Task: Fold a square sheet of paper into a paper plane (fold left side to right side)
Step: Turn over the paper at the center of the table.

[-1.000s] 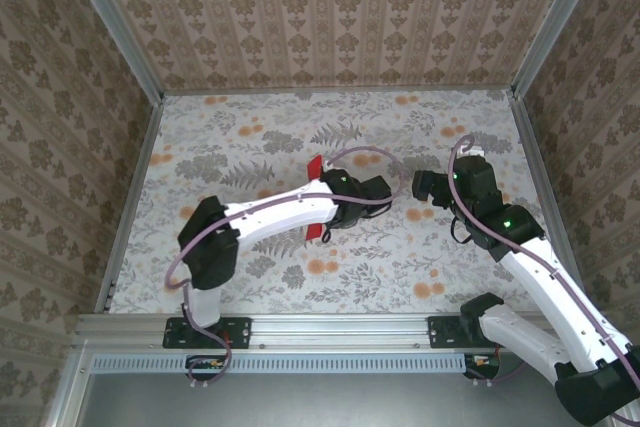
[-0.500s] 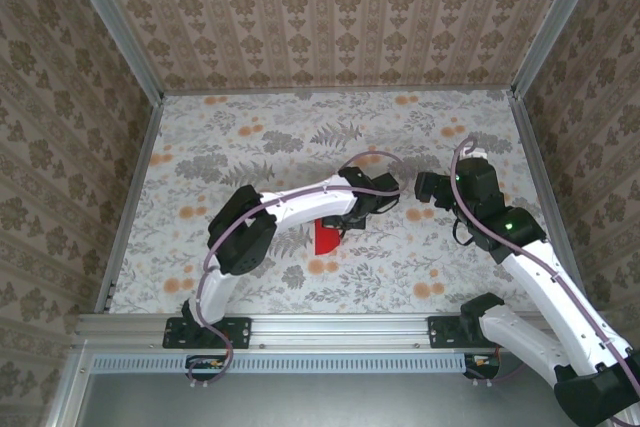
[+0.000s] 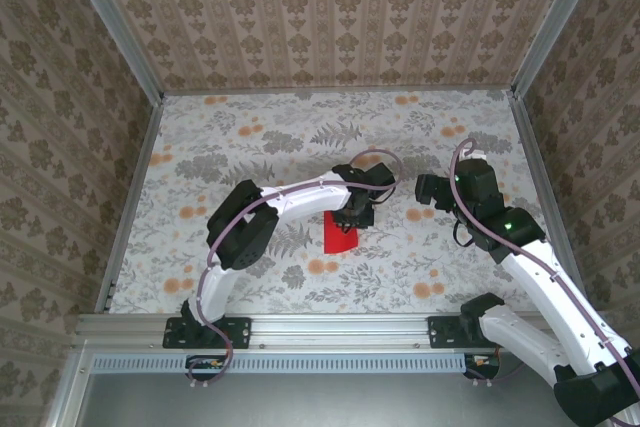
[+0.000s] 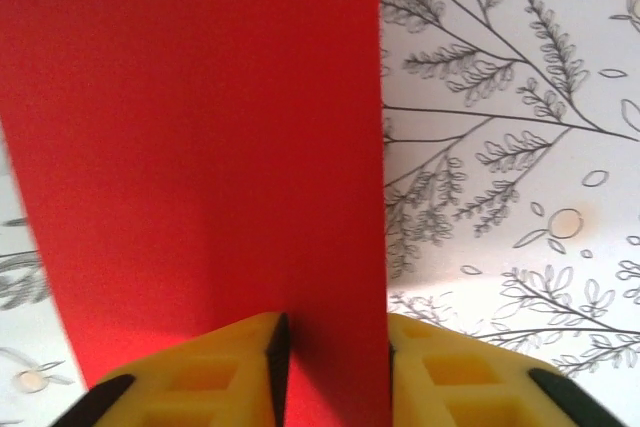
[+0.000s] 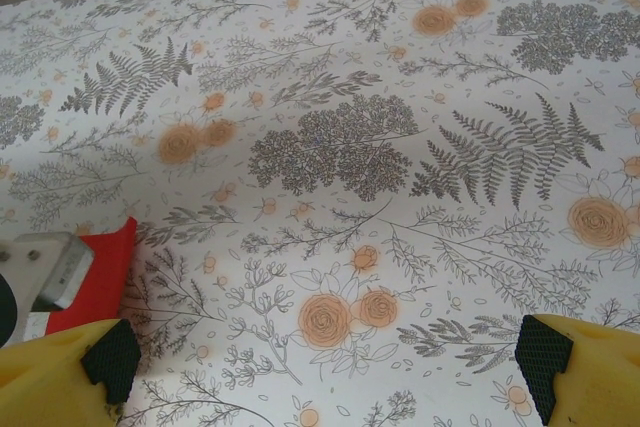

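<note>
Left gripper (image 4: 330, 372) jaws partly open at the square sheet of paper (image 3: 341, 234) | right gripper (image 5: 320, 367) jaws spread, holding nothing | red paper lies mid-table on the floral tablecloth (image 3: 250, 142), right gripper apart to its right.

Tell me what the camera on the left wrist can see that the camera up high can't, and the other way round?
The left wrist view is right up close: the left end effector has its yellow fingers slightly apart at the near part of the square sheet of paper, and a faint crease runs up the red.

The top view shows the big picture: both white arms, the right end effector hanging apart from the paper, and the patterned walls.

Both show the red paper lying on the floral tablecloth.
</note>
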`<action>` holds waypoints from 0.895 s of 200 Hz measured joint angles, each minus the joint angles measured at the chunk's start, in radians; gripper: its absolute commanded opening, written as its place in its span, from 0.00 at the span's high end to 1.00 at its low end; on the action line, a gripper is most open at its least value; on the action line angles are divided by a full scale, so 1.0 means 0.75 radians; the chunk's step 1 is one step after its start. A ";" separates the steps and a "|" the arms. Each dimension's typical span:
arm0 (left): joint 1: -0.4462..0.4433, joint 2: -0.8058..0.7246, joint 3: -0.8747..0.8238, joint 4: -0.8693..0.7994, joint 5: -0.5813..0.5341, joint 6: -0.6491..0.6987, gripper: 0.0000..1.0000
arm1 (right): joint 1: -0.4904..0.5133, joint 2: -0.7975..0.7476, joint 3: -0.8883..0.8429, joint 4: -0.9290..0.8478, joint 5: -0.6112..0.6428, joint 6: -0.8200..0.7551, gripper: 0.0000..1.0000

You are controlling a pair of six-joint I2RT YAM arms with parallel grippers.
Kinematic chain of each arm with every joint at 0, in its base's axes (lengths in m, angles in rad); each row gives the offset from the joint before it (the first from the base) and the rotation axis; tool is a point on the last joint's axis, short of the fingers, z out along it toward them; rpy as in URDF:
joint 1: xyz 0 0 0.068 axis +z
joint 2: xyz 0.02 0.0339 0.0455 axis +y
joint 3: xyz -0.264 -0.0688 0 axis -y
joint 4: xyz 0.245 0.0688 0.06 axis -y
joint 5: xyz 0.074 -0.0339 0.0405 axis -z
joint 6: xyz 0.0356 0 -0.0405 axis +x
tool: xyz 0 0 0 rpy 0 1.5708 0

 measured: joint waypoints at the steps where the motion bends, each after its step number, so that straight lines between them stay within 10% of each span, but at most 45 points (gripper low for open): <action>1: 0.001 0.000 -0.002 0.003 0.003 -0.001 0.65 | 0.000 0.001 0.000 0.000 -0.001 0.000 0.00; 76: 0.070 -0.239 -0.293 0.325 0.225 0.112 0.40 | -0.004 0.065 0.000 0.000 -0.153 -0.025 0.00; 179: 0.448 -0.738 -0.911 0.763 0.489 0.193 0.39 | 0.077 0.540 -0.055 0.282 -0.697 0.116 0.20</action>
